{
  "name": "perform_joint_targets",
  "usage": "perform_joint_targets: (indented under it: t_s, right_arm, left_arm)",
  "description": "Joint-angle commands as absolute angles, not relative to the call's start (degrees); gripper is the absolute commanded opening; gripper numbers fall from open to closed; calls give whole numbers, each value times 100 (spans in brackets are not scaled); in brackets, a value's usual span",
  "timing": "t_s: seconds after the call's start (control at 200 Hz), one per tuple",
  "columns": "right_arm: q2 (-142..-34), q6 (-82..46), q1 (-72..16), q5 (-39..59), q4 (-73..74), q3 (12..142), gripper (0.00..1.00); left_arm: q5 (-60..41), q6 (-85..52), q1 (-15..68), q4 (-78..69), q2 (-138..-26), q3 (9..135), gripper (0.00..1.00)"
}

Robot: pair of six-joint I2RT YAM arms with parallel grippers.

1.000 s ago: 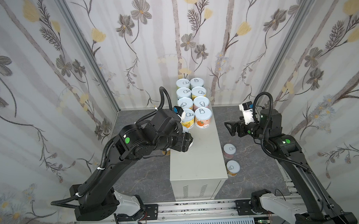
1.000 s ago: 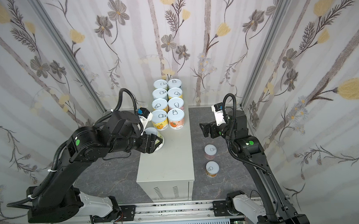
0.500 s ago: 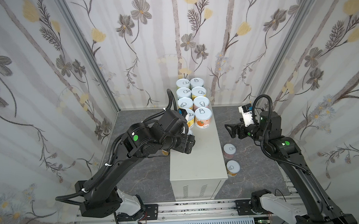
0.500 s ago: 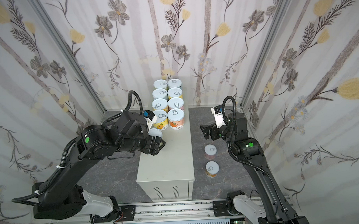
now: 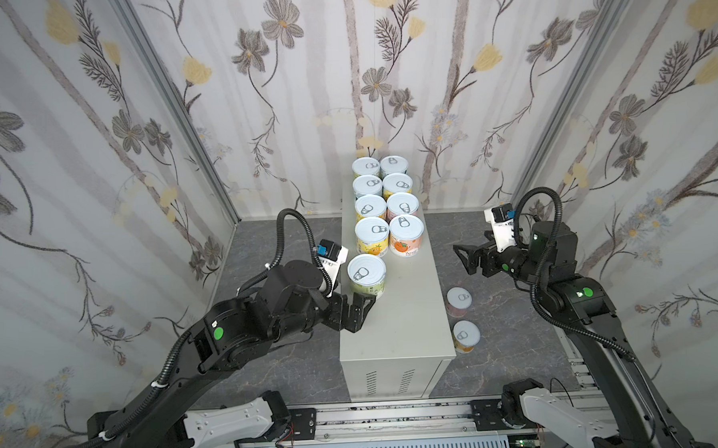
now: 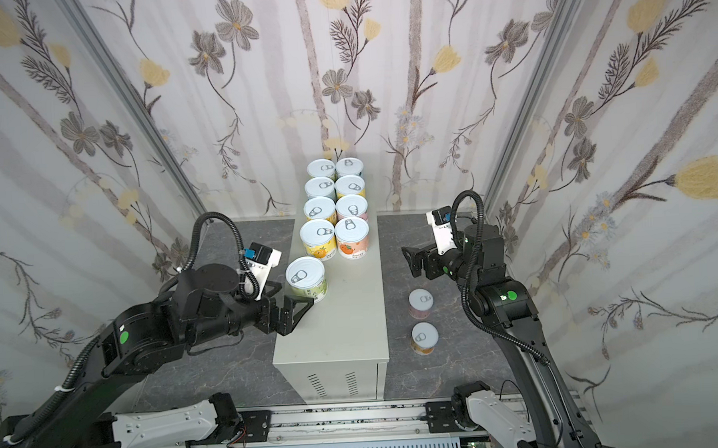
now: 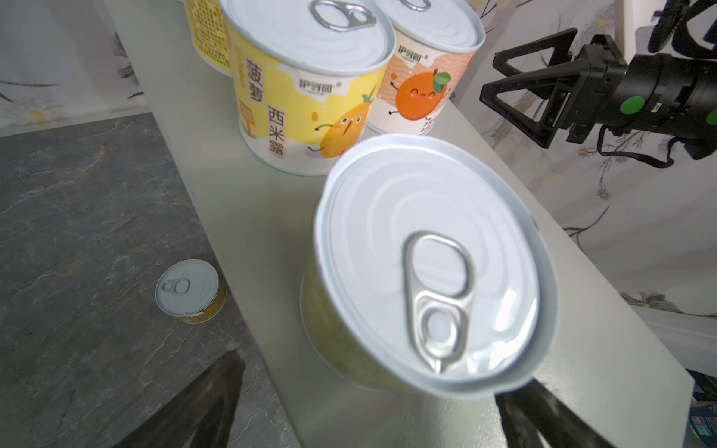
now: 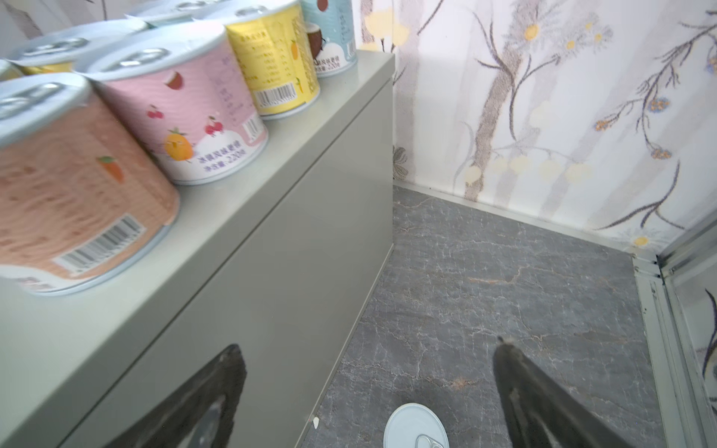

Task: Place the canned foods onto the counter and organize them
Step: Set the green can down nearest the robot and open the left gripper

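The counter (image 5: 398,315) is a long pale box on the dark floor. Several cans stand in two rows (image 5: 388,207) at its far end. A green-labelled can (image 5: 366,274) (image 7: 426,271) stands alone near the counter's left edge. My left gripper (image 5: 359,307) (image 7: 372,399) is open, its fingers either side of that can's near base, not gripping it. My right gripper (image 5: 469,257) (image 8: 368,360) hangs open and empty above the floor, right of the counter. Two cans (image 5: 459,300) (image 5: 466,336) stand on the floor there. Another can (image 7: 188,291) stands on the floor left of the counter.
Flowered walls close in the left, back and right. A rail (image 5: 399,418) runs along the front. The counter's near half (image 6: 345,333) is bare. One floor can (image 8: 415,430) lies just below my right gripper's fingers.
My left gripper has opened and let go of the green can, which now stands on the counter; the arm drew back slightly. My right gripper barely moved.
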State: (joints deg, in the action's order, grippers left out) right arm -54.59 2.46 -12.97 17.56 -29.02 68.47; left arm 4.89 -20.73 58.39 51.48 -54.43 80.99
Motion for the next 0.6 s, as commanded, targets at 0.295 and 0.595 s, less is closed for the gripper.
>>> perform_joint_targets:
  t_s: [0.295, 0.595]
  right_arm:
    - [-5035, 441, -1647, 3306, -1897, 6899, 100]
    - [-5229, 404, -2091, 3259, -1683, 6880, 100]
  left_arm:
    - [773, -1013, 5843, 2512, -4228, 6334, 92]
    - [952, -289, 5838, 1485, -4285, 5715, 80]
